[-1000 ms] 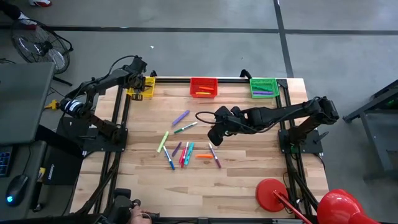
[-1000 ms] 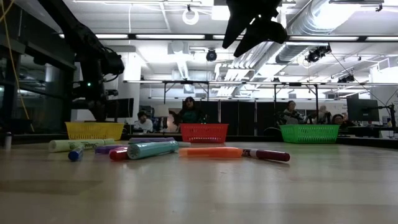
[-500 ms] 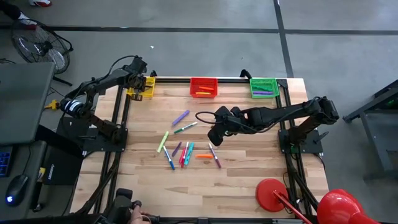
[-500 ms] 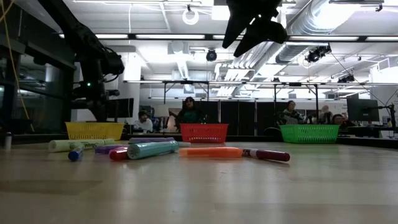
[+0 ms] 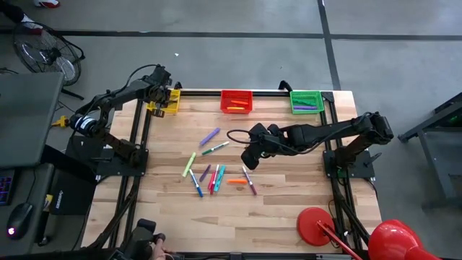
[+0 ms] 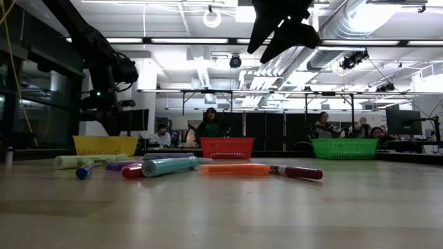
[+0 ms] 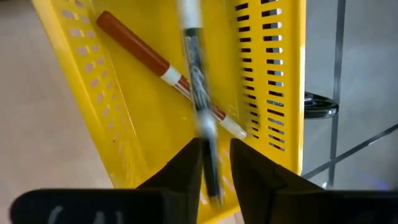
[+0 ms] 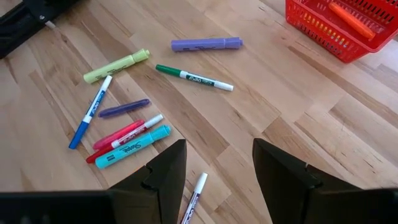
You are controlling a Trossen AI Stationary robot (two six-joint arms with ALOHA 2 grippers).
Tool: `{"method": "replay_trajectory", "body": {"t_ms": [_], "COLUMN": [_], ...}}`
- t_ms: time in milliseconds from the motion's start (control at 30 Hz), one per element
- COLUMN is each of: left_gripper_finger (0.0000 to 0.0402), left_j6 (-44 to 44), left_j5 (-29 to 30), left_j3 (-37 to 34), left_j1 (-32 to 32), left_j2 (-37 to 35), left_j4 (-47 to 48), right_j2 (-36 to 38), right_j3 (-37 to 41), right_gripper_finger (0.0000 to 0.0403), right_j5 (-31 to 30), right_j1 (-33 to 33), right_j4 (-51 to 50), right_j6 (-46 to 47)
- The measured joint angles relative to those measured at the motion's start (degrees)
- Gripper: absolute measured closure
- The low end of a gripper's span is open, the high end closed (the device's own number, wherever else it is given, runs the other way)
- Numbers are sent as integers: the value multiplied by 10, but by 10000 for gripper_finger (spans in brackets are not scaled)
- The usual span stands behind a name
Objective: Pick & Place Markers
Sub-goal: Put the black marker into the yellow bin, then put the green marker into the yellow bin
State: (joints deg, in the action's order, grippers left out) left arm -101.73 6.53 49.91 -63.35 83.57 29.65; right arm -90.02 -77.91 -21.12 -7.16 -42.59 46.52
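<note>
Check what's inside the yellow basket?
Inside the yellow basket: one orange-brown marker lying on the floor, and a dark marker, blurred, between the left gripper fingers. Nearer corner is hidden.

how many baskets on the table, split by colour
yellow basket: 1
red basket: 1
green basket: 1
total: 3

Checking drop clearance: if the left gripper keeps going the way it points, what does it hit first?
Likely the yellow basket floor, where a red-capped marker lies. The left gripper points into it, a blurred marker between its fingers. Depth unclear.
</note>
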Motion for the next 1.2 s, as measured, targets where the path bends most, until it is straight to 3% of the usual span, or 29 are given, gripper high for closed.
{"method": "replay_trajectory", "body": {"t_ms": [267,467,800,1200], "left_gripper_finger": [270,263,263,263], "left_j6": [15,51,274,535], "left_j5": [-7,-7,-9,-144], "left_j3": [0,0,0,0], "left_j1": [1,0,0,41], "left_j2": [0,-4,-47,-130], "left_j4": [-2,-27,-95,-75], "right_j2": [0,0,0,0], "right_j3": [0,0,0,0], "right_gripper_finger": [230,230,230,230], "right_j5": [1,6,20,32], "right_j1": [0,0,0,0], "right_j4": [0,0,0,0], "right_j6": [0,0,-4,-30]}}
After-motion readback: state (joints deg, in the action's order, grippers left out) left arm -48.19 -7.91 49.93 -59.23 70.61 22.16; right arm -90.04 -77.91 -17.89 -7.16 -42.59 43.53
